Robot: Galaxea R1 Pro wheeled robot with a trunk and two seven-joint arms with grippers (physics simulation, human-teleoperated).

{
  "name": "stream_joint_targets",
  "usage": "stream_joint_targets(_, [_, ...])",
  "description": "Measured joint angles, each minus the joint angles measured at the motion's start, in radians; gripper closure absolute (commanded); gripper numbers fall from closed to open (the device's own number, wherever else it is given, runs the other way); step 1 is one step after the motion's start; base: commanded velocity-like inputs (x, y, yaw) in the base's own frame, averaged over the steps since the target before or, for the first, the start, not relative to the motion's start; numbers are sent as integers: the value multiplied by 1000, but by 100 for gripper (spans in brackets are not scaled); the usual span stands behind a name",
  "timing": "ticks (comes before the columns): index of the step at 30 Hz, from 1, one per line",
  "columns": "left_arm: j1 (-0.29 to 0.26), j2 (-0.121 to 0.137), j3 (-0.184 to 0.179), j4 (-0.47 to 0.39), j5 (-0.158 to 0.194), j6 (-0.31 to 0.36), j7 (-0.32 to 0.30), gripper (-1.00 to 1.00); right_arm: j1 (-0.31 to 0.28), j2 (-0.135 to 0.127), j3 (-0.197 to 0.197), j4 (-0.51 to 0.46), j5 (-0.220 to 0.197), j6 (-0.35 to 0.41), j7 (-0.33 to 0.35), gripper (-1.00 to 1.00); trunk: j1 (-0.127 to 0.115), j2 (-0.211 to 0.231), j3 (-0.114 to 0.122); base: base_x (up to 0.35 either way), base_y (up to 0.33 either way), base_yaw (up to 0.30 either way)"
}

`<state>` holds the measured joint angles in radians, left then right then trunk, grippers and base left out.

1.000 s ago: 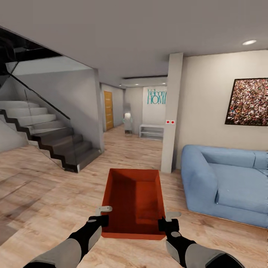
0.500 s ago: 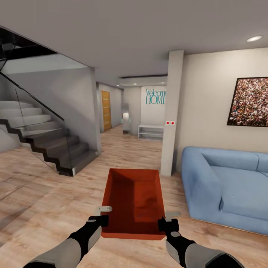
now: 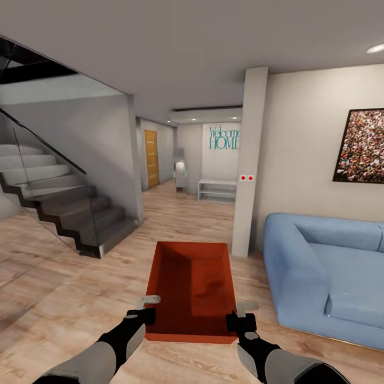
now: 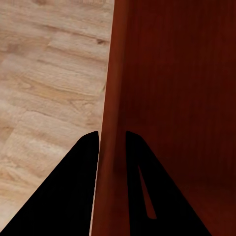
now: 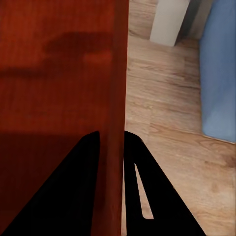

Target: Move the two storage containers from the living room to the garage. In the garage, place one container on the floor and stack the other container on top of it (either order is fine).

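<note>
1. Container position: one orange-red storage container (image 3: 193,288) is held level in front of the robot, above the living room's wood-plank floor (image 3: 64,288).
2. Left gripper (image 3: 142,316): jaws closed on the container's left wall (image 4: 112,128), one finger on each face.
3. Right gripper (image 3: 241,322): jaws closed on the right wall (image 5: 118,98) likewise.
4. Surroundings: blue sofa (image 3: 325,272) at right, staircase (image 3: 58,205) at left, white pillar (image 3: 246,160) ahead.

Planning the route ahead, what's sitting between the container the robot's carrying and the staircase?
Nothing: in the head view, bare wood-plank floor is all that separates the storage container from the staircase.
</note>
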<state>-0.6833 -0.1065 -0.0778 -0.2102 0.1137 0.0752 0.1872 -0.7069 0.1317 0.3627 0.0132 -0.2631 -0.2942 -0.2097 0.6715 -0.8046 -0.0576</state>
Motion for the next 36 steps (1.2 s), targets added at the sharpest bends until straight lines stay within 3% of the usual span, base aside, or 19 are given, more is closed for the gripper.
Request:
stream_joint_targets(12, [0,0,0,0,0,1,0,100,0,0,1,0,-1,0,0,100,0,0,0,323,0,1])
stream_joint_targets(24, [0,-1,1,-1,-2,1,1,100,-1,-1,7,1,-10,-1,3,100,0,0,0,323,0,153])
stream_joint_targets(36, [0,-2,0,1,-1,0,3,100,0,-2,6,1,-9,-1,4,100,0,0,0,323,0,17])
